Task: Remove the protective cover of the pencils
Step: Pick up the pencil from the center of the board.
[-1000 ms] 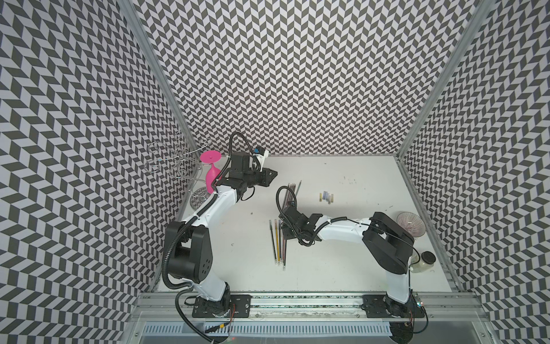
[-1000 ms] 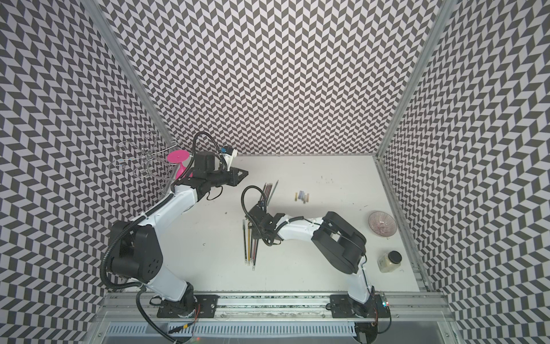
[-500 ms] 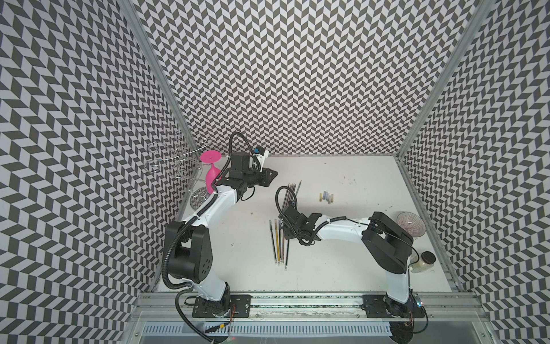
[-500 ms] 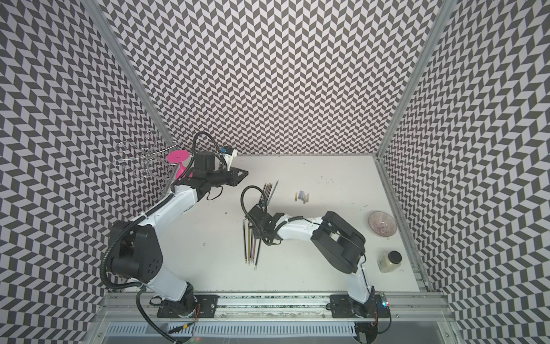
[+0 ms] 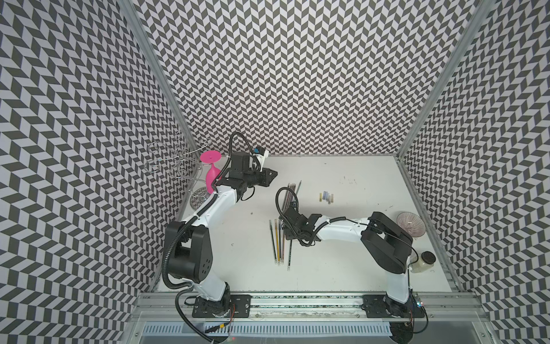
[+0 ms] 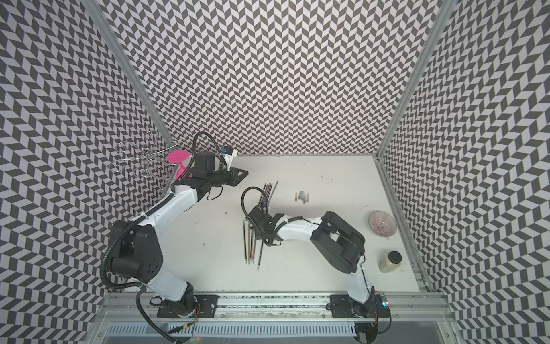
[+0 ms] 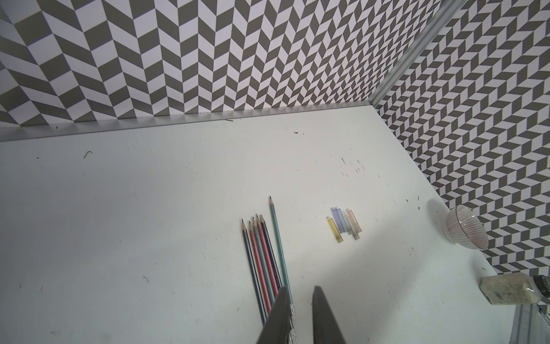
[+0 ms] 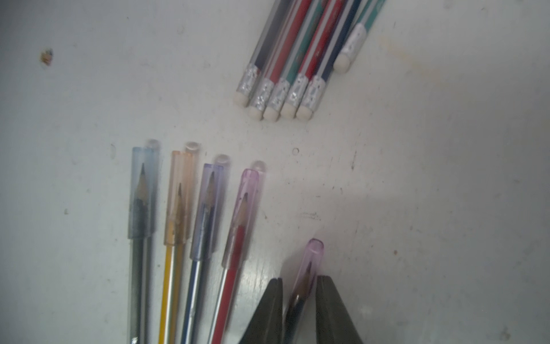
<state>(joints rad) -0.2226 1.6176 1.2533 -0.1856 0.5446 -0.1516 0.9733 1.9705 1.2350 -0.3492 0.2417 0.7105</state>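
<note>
With right gripper nearly shut, pinches thin dark pencil with clear pink plastic cap mid white tabletop. Has four more capped colored pencils just beside, six bare striped pencils near. Holds left gripper slightly parted, empty.

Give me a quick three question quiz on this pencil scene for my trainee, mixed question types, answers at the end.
1. True or false: the left gripper holds a pencil.
2. The cap on the pencil between the fingers of the right gripper is: A yellow, B pinkish, C black?
3. How many uncapped pencils are there?
Key: 1 false; 2 B; 3 six.
</note>
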